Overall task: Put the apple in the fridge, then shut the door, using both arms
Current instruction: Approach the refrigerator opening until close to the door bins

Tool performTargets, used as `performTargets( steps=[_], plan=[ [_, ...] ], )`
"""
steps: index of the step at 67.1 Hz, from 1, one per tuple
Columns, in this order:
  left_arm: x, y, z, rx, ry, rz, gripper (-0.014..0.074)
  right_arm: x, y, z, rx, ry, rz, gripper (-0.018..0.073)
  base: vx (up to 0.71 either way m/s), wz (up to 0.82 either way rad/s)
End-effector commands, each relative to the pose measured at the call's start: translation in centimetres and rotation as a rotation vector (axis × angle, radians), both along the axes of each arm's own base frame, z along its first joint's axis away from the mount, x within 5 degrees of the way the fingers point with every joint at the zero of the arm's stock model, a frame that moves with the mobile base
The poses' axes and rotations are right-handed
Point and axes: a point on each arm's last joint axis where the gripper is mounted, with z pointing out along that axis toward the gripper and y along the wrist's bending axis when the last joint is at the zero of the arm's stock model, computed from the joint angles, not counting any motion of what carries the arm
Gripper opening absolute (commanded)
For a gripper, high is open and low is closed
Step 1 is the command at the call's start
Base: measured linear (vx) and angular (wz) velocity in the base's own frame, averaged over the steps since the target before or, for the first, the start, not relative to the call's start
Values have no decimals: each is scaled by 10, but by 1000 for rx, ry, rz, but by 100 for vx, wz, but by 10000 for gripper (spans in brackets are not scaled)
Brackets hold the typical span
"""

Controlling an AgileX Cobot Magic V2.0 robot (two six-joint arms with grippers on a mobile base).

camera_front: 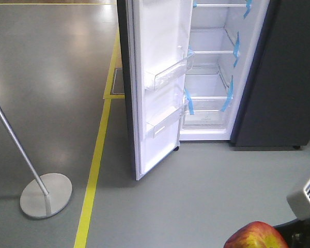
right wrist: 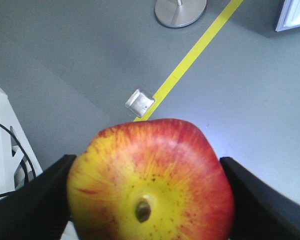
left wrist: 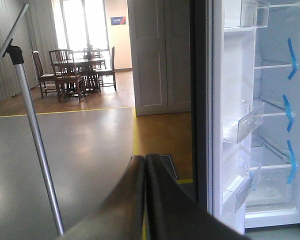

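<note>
Right claw [right wrist: 150,200]: one, clamped on the apple [right wrist: 150,180], a dark finger pressed against each side, stem end facing the wrist camera.

Left claw [left wrist: 144,165]: one, fingers pressed together, gripping nothing, pointed toward the open edge of the door.

Apple: one, red with yellow patches, held off the floor [camera_front: 206,196] at the near right, well apart from the fridge [camera_front: 209,39].

Fridge: one compartment standing open at the far right, white inside. Glass shelves [camera_front: 212,51]: I count three in the front view, none carrying anything I can see.

Door [camera_front: 160,77]: one, swung fully open to the left of the compartment, white liner facing right. Door bins [camera_front: 168,72]: two in the front view, a third higher up in the left wrist view; all look empty.

Blue tape [left wrist: 291,57]: three strips counted down the shelf edges in the left wrist view; more show in the front view.

Stand [camera_front: 45,194]: one, metal pole on a round base, near left. Yellow line [camera_front: 95,165]: one, running near to far on the floor.

Step in hand, as I judge it: carrying the apple to the fridge; placing is not yet done, closing not begun.

Next move calls for: a roll of the base closer to the fridge, right arm held as it is, then a reach with that arm through the opening, clear of the door bins, and a level set-down on a shelf before I let go. My left arm looks placed for the push on the door afterwards.
</note>
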Motion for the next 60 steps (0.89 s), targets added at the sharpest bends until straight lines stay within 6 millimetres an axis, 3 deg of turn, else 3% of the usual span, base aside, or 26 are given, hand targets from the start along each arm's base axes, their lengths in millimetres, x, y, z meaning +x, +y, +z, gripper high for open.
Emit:
performTargets(
  steps=[1, 60],
  plan=[
    [-3, 0, 13, -16, -102, -5, -6, 3, 2, 12, 53, -53, -16, 412, 14, -1],
    [-3, 0, 13, -16, -102, -5, -6, 3, 2, 12, 53, -53, -16, 412, 13, 1]
  ],
)
